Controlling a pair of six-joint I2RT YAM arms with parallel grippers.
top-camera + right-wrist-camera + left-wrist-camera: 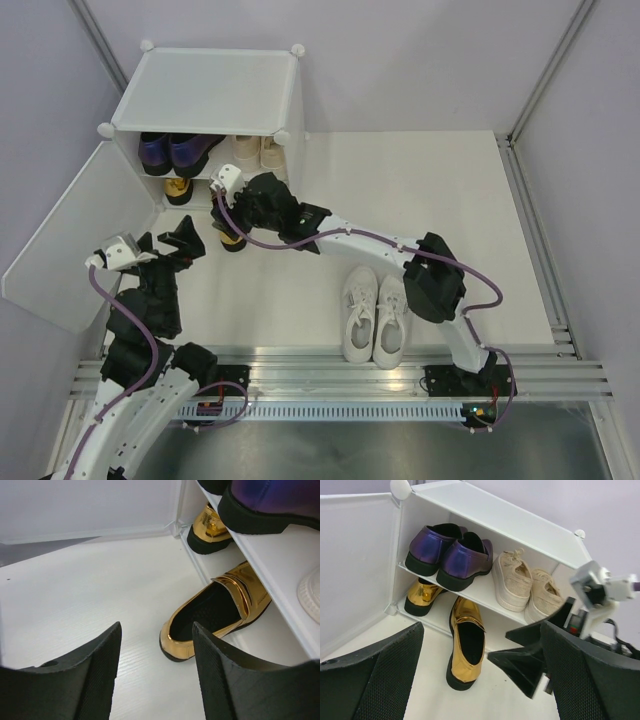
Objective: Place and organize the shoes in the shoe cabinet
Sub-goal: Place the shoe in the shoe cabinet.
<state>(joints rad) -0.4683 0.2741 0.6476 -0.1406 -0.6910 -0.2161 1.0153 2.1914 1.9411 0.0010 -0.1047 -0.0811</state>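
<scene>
Gold loafer [215, 612] lay mid-frame in your right wrist view, toe under the shelf of the shoe cabinet [280, 570], heel out on the table [100, 580]. Your right gripper [156, 630] stood open and empty (left gripper [481, 627] likewise, spread wide).

The top camera looks steeply down from above the near edge, far enough off to take in the whole table [450, 200] and the cabinet [208, 90] at the far left. The left wrist camera sits low and near, facing the cabinet's open front and both its levels. The right wrist camera is even closer and lower, looking along the table into the bottom level. All three views share the gold shoe [466, 642] at the bottom opening.
</scene>
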